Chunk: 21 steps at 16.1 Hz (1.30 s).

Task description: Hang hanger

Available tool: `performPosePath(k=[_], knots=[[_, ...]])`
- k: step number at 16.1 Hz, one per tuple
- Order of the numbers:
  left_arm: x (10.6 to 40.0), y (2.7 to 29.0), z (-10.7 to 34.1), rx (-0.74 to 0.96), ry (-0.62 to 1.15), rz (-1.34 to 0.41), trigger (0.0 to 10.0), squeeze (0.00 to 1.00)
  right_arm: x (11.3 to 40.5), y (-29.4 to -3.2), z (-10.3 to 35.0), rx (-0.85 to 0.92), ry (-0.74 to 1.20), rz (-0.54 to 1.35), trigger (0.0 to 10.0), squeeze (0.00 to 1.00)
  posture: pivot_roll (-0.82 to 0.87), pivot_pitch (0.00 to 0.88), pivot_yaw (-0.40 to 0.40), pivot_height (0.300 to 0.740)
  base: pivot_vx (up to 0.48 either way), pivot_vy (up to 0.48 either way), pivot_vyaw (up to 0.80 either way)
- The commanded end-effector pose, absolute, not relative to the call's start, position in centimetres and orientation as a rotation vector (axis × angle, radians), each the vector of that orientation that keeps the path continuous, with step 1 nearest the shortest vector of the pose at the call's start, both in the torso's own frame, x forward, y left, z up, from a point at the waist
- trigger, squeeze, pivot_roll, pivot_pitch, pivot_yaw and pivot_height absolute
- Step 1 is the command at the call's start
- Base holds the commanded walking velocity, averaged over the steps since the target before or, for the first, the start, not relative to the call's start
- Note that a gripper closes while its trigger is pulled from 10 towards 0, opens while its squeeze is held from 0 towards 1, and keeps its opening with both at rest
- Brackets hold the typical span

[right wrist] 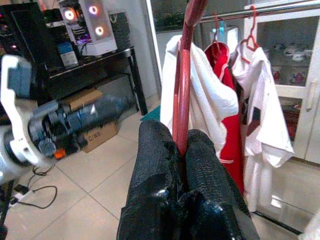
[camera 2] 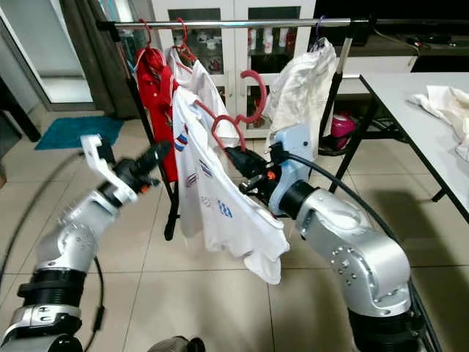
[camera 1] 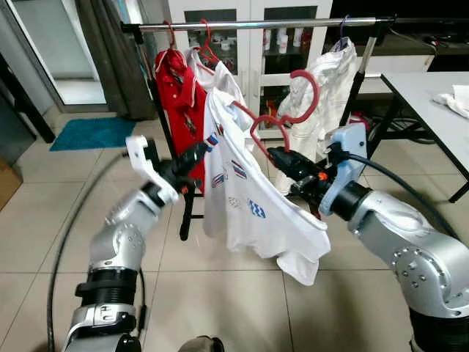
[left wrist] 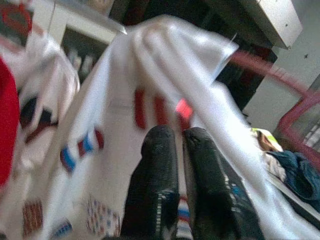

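Observation:
A red hanger (camera 1: 302,95) carries a white shirt (camera 1: 249,205) with small flag patches. My right gripper (camera 1: 277,155) is shut on the hanger's lower frame, seen close up in the right wrist view (right wrist: 181,145). The hook points up, below and in front of the metal clothes rail (camera 1: 256,24). My left gripper (camera 1: 204,149) is near the shirt, with no fabric between the fingers (left wrist: 160,165). The shirt hangs slanted between both arms.
On the rail hang a red shirt (camera 1: 179,95), a white shirt (camera 1: 223,81) and a white garment (camera 1: 330,88) at the right end. A grey table (camera 1: 425,92) with a cloth stands to the right. A blue mat (camera 1: 91,132) lies on the tiled floor, left.

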<state>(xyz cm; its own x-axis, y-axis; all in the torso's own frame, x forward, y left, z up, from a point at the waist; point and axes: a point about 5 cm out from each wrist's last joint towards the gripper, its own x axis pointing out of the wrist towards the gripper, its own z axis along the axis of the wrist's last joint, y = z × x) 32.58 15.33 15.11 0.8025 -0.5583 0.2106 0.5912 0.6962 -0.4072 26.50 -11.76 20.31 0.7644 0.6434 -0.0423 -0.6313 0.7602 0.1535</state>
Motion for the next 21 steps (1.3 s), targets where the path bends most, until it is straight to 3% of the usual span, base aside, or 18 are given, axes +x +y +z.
performPosePath(k=[1,8,11,12,13,17,18,19,20,21], knots=[[32.6,14.8,16.0,-0.437,-0.094,-0.657,10.0,1.0,26.2,-11.4,20.9,0.125,0.056,0.715,10.0,0.0,-0.11,0.0,0.101,0.74,0.0,0.0,0.0],[33.2,12.9,16.5,-0.601,-0.065,-0.678,10.0,1.0,26.7,-11.0,21.3,0.118,0.038,0.718,10.0,0.0,-0.11,0.0,0.107,0.74,0.0,0.0,0.0],[34.0,12.5,16.5,-0.58,-0.018,-0.666,10.0,1.0,26.5,-10.8,21.2,0.121,0.038,0.723,10.0,0.0,-0.11,0.0,0.112,0.74,0.0,0.0,0.0],[34.3,12.2,16.6,-0.568,-0.003,-0.68,10.0,0.08,26.5,-10.9,21.3,0.12,0.035,0.723,10.0,0.0,-0.11,0.0,0.113,0.74,0.0,0.0,0.0],[34.4,12.0,16.7,-0.56,0.006,-0.692,10.0,0.0,26.5,-10.9,21.4,0.12,0.034,0.723,10.0,0.0,-0.11,0.0,0.113,0.74,0.0,0.0,0.0],[34.9,11.6,16.0,-0.453,0.08,-0.708,10.0,0.0,26.6,-10.9,21.5,0.117,0.031,0.724,10.0,0.0,-0.12,0.0,0.115,0.74,0.0,0.0,0.0],[35.0,11.5,15.9,-0.444,0.091,-0.709,8.2,0.0,26.6,-11.0,21.5,0.117,0.03,0.723,10.0,0.0,-0.12,0.0,0.117,0.74,0.0,0.0,0.0],[35.1,11.5,15.9,-0.453,0.089,-0.704,3.3,0.0,26.6,-11.0,21.5,0.117,0.029,0.721,10.0,0.0,-0.12,0.0,0.118,0.74,0.0,0.0,0.0],[35.1,11.5,16.0,-0.451,0.081,-0.702,0.3,0.0,26.6,-11.0,21.5,0.117,0.028,0.719,10.0,0.0,-0.12,0.0,0.117,0.74,0.0,0.0,0.0],[35.2,11.4,16.0,-0.439,0.072,-0.703,0.0,0.0,26.6,-11.1,21.5,0.117,0.028,0.718,10.0,0.0,-0.12,0.0,0.116,0.74,0.0,0.0,0.0]])
